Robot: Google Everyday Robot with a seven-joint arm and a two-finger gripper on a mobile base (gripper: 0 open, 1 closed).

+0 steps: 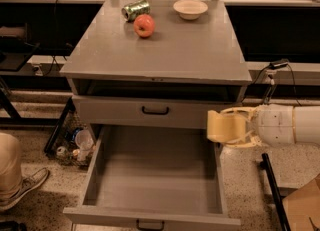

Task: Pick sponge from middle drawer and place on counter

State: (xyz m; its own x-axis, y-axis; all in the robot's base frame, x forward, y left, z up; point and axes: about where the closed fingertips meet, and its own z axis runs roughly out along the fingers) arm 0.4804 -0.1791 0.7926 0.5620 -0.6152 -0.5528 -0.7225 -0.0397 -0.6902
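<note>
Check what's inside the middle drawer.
Only bare floor shows inside the middle drawer. The gripper, shut on the sponge, hangs over its right rim and covers the back-right corner. The strip just behind the front panel is hidden too.

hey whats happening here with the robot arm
The robot's gripper, reaching in from the right, holds the sponge over the right rim of the open middle drawer. The sponge is clear of the drawer but below the level of the counter, so it is not yet placed. An apple, a can and a bowl sit at the back of the counter.
</note>
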